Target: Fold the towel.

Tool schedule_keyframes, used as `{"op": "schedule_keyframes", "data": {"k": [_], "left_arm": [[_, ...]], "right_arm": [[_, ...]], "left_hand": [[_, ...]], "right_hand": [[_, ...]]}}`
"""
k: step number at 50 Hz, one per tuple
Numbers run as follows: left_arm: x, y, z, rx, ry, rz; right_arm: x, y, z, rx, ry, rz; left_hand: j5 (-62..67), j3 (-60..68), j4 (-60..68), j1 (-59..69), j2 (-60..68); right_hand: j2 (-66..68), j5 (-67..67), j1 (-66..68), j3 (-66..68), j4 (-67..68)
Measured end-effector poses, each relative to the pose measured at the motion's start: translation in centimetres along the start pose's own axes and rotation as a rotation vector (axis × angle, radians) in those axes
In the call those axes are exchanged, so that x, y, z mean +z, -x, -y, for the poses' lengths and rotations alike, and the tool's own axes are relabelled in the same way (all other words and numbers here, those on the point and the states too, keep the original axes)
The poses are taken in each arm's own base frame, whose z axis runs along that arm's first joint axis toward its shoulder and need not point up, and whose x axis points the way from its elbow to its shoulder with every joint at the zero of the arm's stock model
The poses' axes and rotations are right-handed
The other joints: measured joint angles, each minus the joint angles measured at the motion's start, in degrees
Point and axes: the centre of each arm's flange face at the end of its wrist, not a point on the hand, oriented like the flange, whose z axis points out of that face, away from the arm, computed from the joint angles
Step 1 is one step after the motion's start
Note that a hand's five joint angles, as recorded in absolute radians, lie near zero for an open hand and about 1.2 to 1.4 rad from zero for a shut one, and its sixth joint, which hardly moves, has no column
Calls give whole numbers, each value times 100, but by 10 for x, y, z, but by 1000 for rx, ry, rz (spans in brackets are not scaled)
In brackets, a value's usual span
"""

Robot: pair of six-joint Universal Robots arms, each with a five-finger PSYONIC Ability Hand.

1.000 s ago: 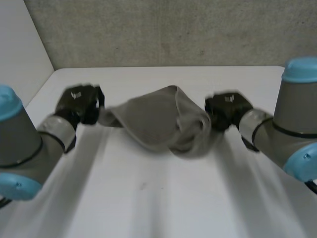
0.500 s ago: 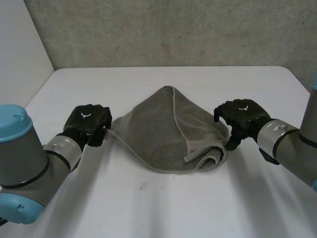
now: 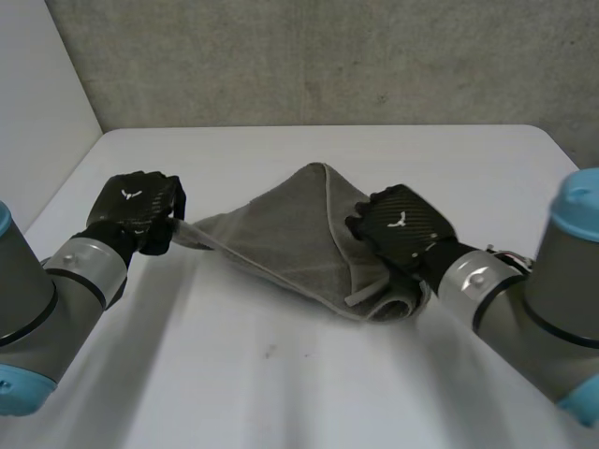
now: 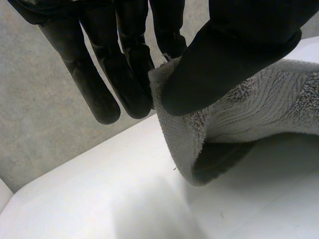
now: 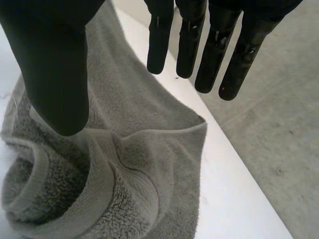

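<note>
Towel of grey terry cloth (image 3: pixel 281 245) lies in a loose, crumpled heap in the middle of the white bench (image 3: pixel 281 383), with a peak pointing to the far side and its right end rolled into a thick, hemmed bundle on the near right. A thin strip of the cloth stretches out to the left, drawn taut towards the left hand (image 3: pixel 137 211).

That black left hand sits at the left of the towel and has hold of its left corner. In the left wrist view the thumb (image 4: pixel 234 47) presses the corner against the straight fingers (image 4: pixel 124 69), and the pinched cloth (image 4: pixel 259 109) hangs a little above the bench, with shadow under its fold.

The black right hand (image 3: pixel 401 230) is over the right part of the towel, just beyond the rolled end. In the right wrist view its fingers (image 5: pixel 214 50) are straight and spread, the thumb (image 5: pixel 55 64) stands well apart from them, and nothing is clasped between them; the folded cloth (image 5: pixel 134 164) lies below the palm. Whether the palm touches the cloth cannot be told.

A rough grey concrete wall (image 3: pixel 328 56) rises behind the far edge of the bench.
</note>
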Motion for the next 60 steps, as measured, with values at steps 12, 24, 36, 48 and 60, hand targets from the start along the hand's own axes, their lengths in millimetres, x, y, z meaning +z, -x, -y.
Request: {"op": "schedule_keyframes", "data": {"k": [12,24,36,48,60], "left_arm": [[2,7,-2,-3,7,21],[3,14,-1,-5,4,43],[-2,25,17,1,-51,77],[-6,25,29,7,-90,82],[-12,27,54,19,-170,90]], "right_arm": [[37,28,-26,-77,83,110],[53,-28,-22,-7,100,-155],[41,-169,-65,277,77,-681],[21,-152,-94,360,283,-600],[-13,-103,-69,399,312,-344]], "left_hand": [[0,0,0,0,0],[0,0,1,0,0],[0,0,1,0,1],[0,1,0,0,3],[0,2,0,0,3]], "right_hand": [[1502,1269,1201,1552,1528],[3679,3513,2925,3795,3820],[2432,2505,1991,2595,2596],[-1658,-1647,-1423,-1740,-1657],[-1658,-1670,-1423,-1740,-1657]]}}
